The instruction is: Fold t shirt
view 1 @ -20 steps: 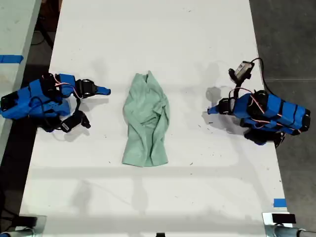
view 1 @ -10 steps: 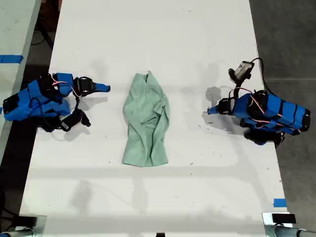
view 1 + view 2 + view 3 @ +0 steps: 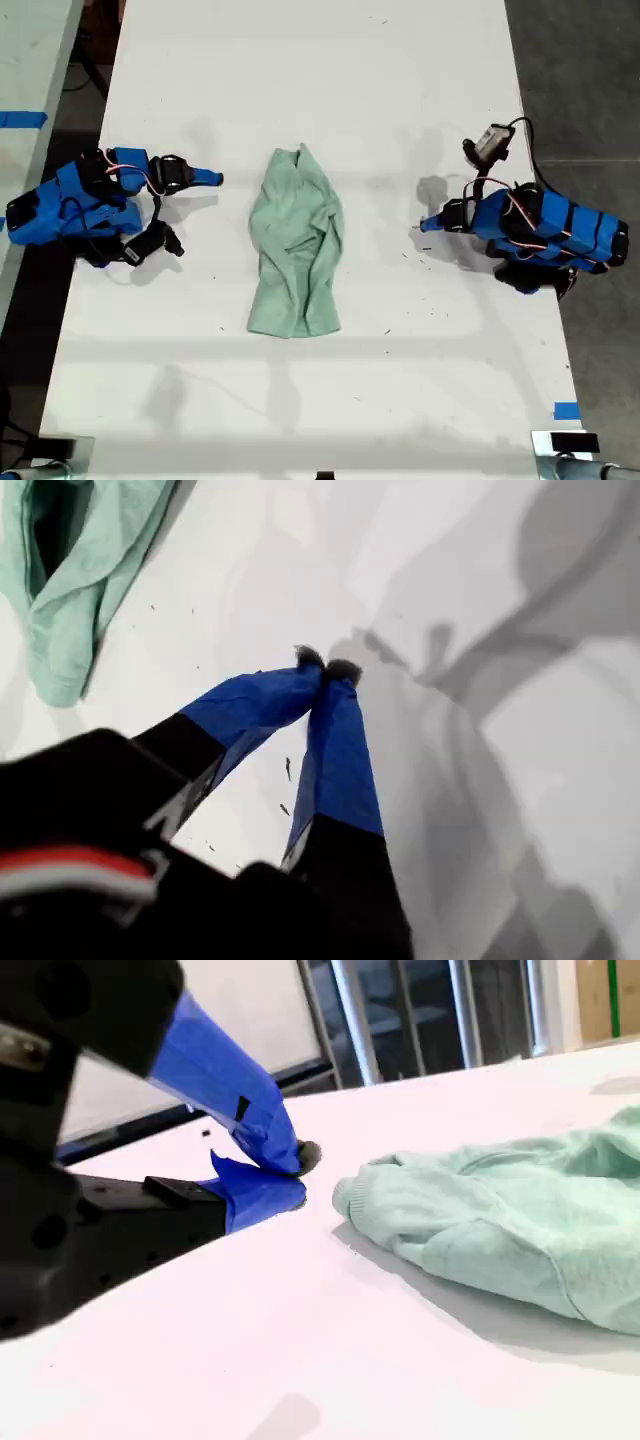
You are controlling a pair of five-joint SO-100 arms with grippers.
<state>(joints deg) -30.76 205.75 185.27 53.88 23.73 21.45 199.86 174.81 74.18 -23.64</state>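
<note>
The t shirt is a pale mint-green garment lying bunched in a long strip across the middle of the white table. My first gripper sits at the exterior view's right, shut with its blue tips touching, a hand's width from the t shirt. My second gripper sits at the exterior view's left, low over the table. It is shut and empty, just short of one rounded end of the t shirt.
A second pale table with blue tape stands at the exterior view's left. Dark floor runs along the exterior view's right. A blue tape mark sits near the table's lower right corner in that view.
The second arm has drawn back slightly toward the exterior view's left. The first arm and the t shirt have not moved.
</note>
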